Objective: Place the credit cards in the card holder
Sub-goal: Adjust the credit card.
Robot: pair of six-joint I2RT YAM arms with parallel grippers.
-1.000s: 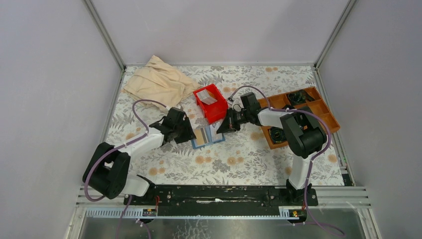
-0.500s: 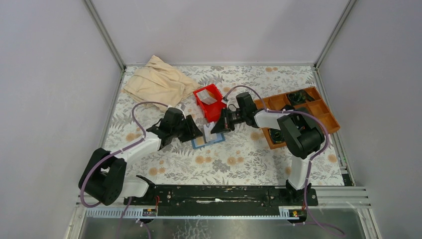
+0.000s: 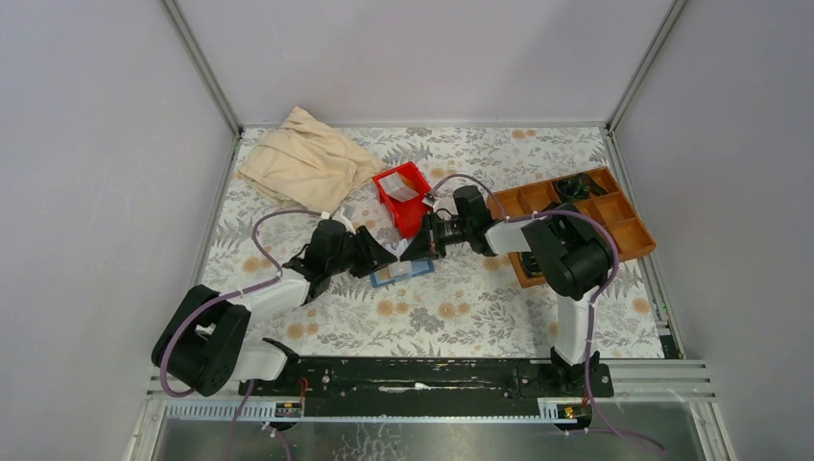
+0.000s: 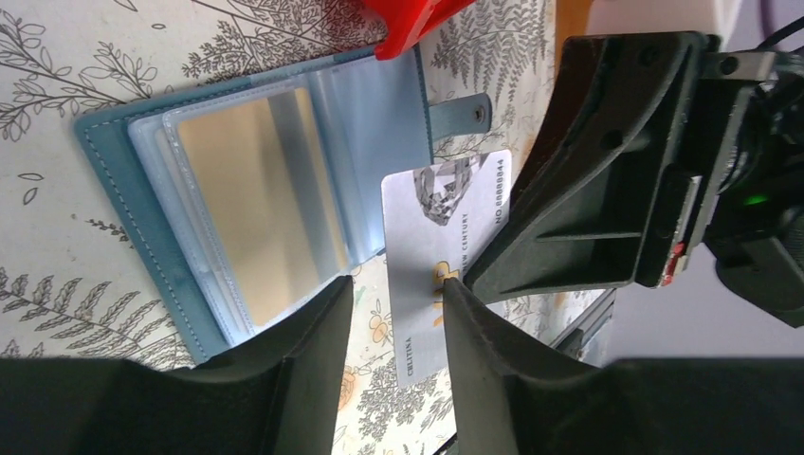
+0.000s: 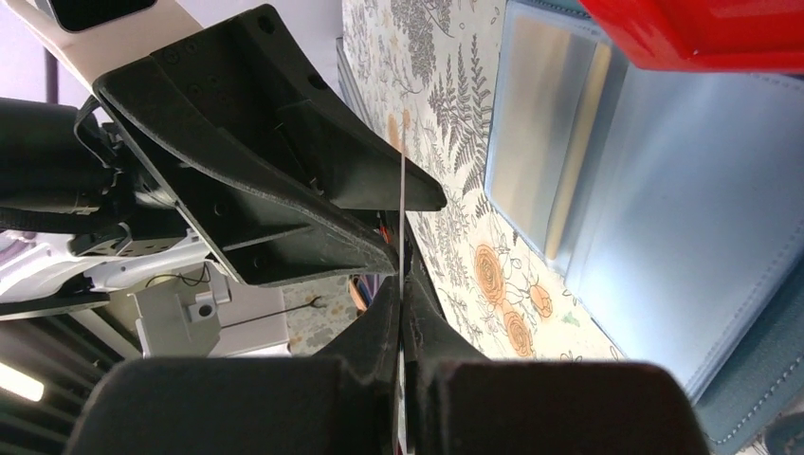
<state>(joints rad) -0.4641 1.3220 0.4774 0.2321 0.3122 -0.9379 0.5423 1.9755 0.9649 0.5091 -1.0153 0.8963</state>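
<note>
The right tool [image 5: 403, 313] pinches a credit card [image 4: 441, 227] by one end, just beside the open card holder [image 4: 116, 190] on the tabletop [image 4: 57, 57]. The left tool [image 4: 389, 313] stands half-open around the card's free end. The card looks thin, stiff, light and slick, so it is probably best gripped flat across its faces.

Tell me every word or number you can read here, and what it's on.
"NO.88888844": along one edge of the silver credit card, digits roughly.
"W CENTURY": same card, beside its diamond picture; start unclear.
"CELITINA": same card, tiny, uncertain.
Gold letters mid-card: partly covered, unreadable.
The card holder shows no text.
</note>
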